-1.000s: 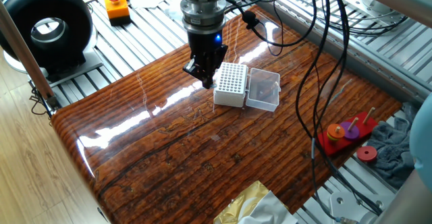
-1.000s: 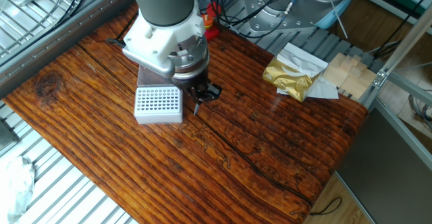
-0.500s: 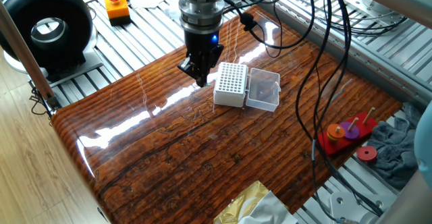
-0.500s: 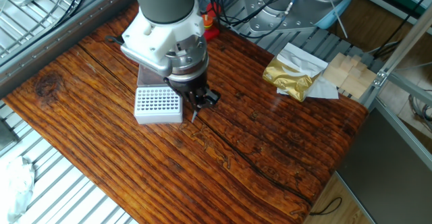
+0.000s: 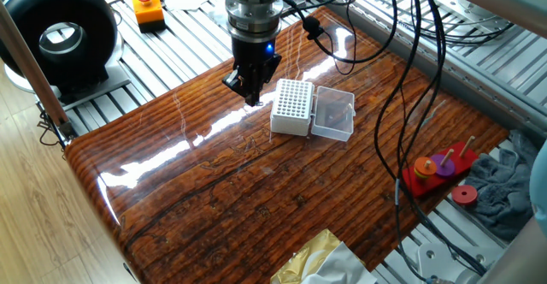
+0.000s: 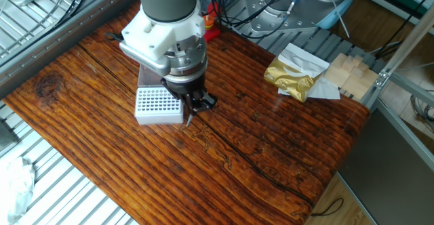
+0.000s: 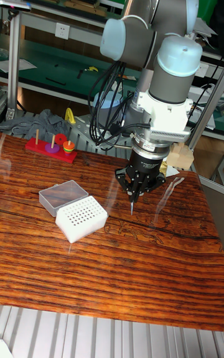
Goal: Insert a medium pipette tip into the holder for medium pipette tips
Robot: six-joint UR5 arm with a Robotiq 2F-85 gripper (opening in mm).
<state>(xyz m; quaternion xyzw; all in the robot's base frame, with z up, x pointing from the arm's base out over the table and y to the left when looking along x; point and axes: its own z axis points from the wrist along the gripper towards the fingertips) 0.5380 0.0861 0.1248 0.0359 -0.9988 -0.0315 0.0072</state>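
Tall fixed view shows it best: medium pipette tip (image 7: pixel 131 205) hangs point-down from my jaws (image 7: pixel 134 191), clamped by its wide upper end, roughly vertical, point above the counter (image 7: pixel 162 277) and not touching it. In the other fixed view the tip (image 6: pixel 189 119) is a thin sliver below my jaws (image 6: pixel 195 106); in one fixed view I can't make it out under the jaws (image 5: pixel 249 91).

So: jaws clenched on the tip, tip directly beneath them, nearly all its length sticking out below.

Holder (image 7: pixel 81 218) sits on the counter off to the side of my jaws and lower, near but apart; hole grid faces up. Clear lid (image 7: pixel 63 196) is swung open flat on the holder's far side from me. In the other fixed view the holder (image 6: pixel 159 106) looks just beside the tip, not under it.

Risks as I judge them:
- Tip isn't over any hole yet. Descending here puts the point on wood, and it bends or slips in the grip.
- Holes are small and close together. Slight lateral error hits the web between holes; the light holder could shift or tilt.
- Any tilt of the tip in my jaws moves the point off the jaw axis, so aligning by jaws alone may miss.
- Releasing before it seats drops it sideways across the grid.
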